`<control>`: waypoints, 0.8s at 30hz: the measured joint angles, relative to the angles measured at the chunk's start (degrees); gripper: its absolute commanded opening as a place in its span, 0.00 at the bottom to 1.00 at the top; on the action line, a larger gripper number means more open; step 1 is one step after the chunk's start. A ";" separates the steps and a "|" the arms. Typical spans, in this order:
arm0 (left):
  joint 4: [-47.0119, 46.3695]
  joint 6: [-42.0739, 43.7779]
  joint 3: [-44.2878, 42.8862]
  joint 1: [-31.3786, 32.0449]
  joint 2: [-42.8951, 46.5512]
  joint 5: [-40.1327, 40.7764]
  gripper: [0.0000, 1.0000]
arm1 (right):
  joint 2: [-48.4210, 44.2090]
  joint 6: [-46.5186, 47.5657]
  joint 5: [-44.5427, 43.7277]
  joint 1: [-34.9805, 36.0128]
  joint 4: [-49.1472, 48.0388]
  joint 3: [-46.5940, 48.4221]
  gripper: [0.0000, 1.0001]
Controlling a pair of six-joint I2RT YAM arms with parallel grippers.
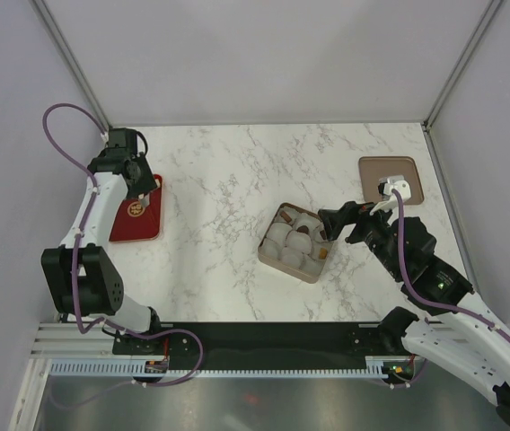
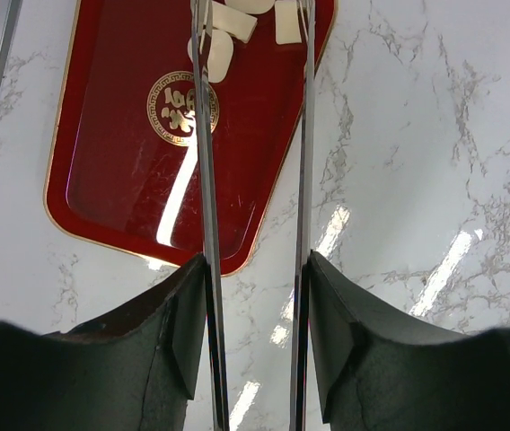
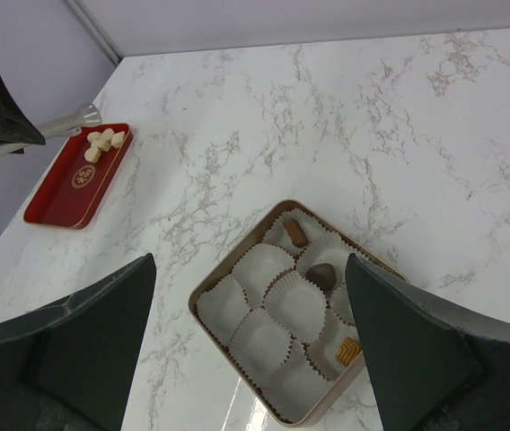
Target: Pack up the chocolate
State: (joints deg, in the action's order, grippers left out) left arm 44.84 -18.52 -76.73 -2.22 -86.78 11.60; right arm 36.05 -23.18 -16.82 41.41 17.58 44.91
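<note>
Lying bunched at the far end of the glossy red rectangular tray (image 2: 102, 180), the pale cream bite-size chocolates (image 2: 221, 56) are the stock waiting to be moved. I count four or five in the right wrist view, though they are too small there to be sure. Three pieces sit packed in the square tan box (image 3: 235, 250): one brown oblong piece (image 3: 295, 232), one dark rounded piece (image 3: 320, 275) and one caramel square piece (image 3: 349, 350). White pleated paper cups (image 3: 297, 305), nine by my count, keep each piece apart, so six look unfilled.

The left gripper (image 2: 253, 36) hangs over the tray, its long thin metal fingers (image 2: 206, 180) narrowed about the pale pieces, likely for a pick. Whether they grip one I cannot tell, as the tips run out of view. The right gripper (image 1: 338, 226) hovers just beside the box, spread wide and empty. One tan square lid (image 1: 376, 166) lies well apart, leaving the box open.
</note>
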 measured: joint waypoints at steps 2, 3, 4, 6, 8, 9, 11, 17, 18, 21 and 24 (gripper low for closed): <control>0.00 0.00 0.00 -0.07 -0.44 -0.04 0.53 | -0.02 0.00 0.02 0.00 -0.02 0.00 0.95; 0.02 0.00 0.00 -0.07 -0.72 -0.09 0.53 | -0.02 0.02 0.02 0.00 -0.02 0.00 0.95; 0.02 0.00 0.00 -0.07 -0.98 -0.13 0.53 | -0.09 0.00 0.02 0.00 0.00 0.00 0.95; 0.02 0.02 0.02 -0.07 -1.25 -0.13 0.53 | -0.13 0.00 0.02 -0.02 0.00 0.00 0.95; 0.02 0.00 0.07 -0.09 -1.27 -0.13 0.53 | -0.17 0.02 0.02 0.00 0.00 0.00 0.95; 0.02 0.00 0.11 -0.13 -1.27 -0.11 0.53 | -0.24 0.02 0.02 0.00 0.00 0.00 0.95; 0.04 0.00 0.28 -0.35 -1.36 -0.11 0.53 | -0.37 0.02 0.02 0.00 0.00 0.00 0.95; 0.04 0.00 2.05 -1.46 -1.88 -0.11 0.53 | -0.87 0.02 0.00 0.00 0.00 0.00 0.95; 0.11 0.00 2.29 -1.62 -1.99 -0.11 0.53 | -1.01 0.02 0.00 0.00 0.00 0.00 0.95; 0.07 0.00 2.78 -1.95 -2.29 -0.09 0.53 | -1.14 0.02 -0.02 0.00 0.00 0.00 0.95; 0.04 0.00 2.99 -2.10 -2.56 -0.11 0.53 | -1.14 0.02 -0.02 0.00 0.02 0.00 0.95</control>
State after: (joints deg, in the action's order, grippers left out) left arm 44.88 -18.52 -73.73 -4.32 -89.34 11.49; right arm 34.92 -23.16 -16.84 41.41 17.61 44.91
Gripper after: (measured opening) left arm 0.535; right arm 0.950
